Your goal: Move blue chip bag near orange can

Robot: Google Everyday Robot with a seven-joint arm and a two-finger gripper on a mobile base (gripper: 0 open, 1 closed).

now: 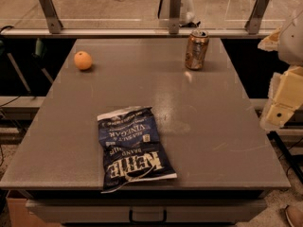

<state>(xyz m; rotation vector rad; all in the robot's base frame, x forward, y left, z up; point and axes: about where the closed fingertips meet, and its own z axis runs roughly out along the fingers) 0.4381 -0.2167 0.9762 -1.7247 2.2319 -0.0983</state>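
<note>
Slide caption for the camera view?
Chip bag at front of table, can standing at back, orange back left, pincer beside the right edge.

Dim, warm light; faint glare on the table (pixel 213 126) near the can (pixel 196 50); gripper (pixel 283 100) pale at right edge.

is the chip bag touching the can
No, the chip bag lies by the table's front edge, the can stands at the back; the gripper is off the right side.

The cream tool (pixel 283 100) hangs at the far right, under the white arm (pixel 294 39).
</note>
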